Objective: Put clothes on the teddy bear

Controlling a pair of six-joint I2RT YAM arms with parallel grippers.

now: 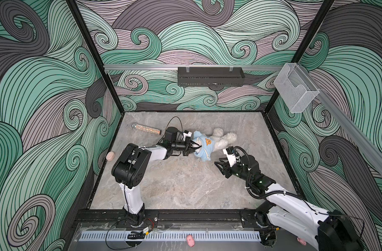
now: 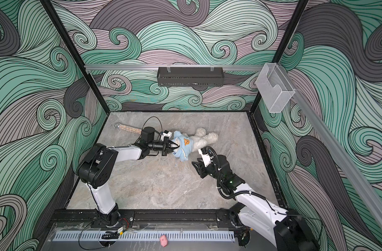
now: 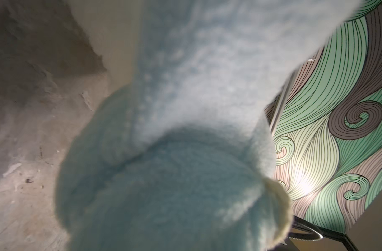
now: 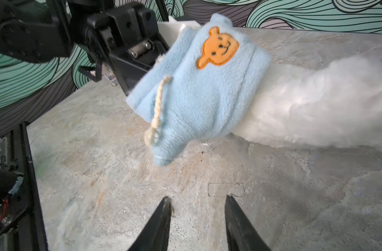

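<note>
The teddy bear is held up above the table with its white legs pointing back right. A light blue fleece hoodie with an orange bear patch covers its upper body and head. My left gripper is shut on the hoodie's hood end. The left wrist view is filled by the blue fleece, which hides the jaws. My right gripper stands open and empty over bare table, a little in front of the hoodie and the bear.
A glitter tube lies at the back left of the table. A pink plush rests at the left wall, another pink toy in front of the base rail. A black basket and a clear box hang on the walls.
</note>
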